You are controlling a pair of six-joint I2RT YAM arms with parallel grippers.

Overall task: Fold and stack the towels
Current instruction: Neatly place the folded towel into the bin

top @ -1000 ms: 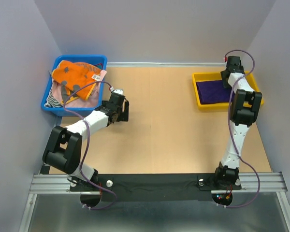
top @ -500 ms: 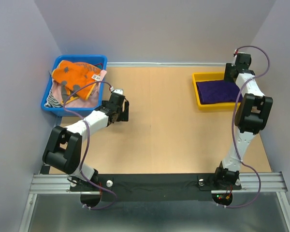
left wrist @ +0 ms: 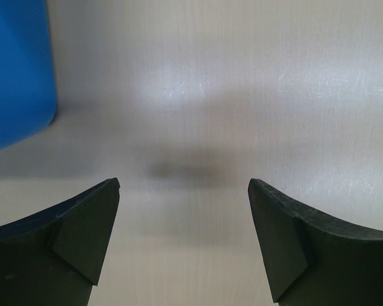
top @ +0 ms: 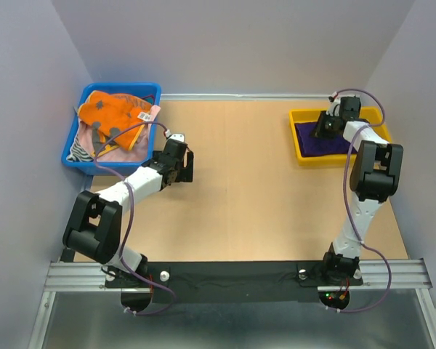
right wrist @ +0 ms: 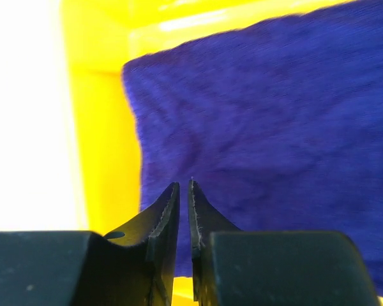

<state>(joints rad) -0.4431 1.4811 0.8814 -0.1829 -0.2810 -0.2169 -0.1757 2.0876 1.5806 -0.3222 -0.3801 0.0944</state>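
A dark purple towel lies folded flat in the yellow tray at the back right. My right gripper hovers over the towel's left part near its edge. Its jaws stand almost together with only a thin slit and nothing between them. An orange towel with grey marks lies crumpled on a pale pink towel in the blue bin at the back left. My left gripper is open over bare table, just right of the bin.
The blue bin's corner shows at the left of the left wrist view. A striped grey-white cloth peeks out at the bin's front left. Walls close in the table on the left, back and right.
My right gripper has swung from the tray's back right corner leftward over the purple towel, and its jaws have closed. The left arm has not moved.
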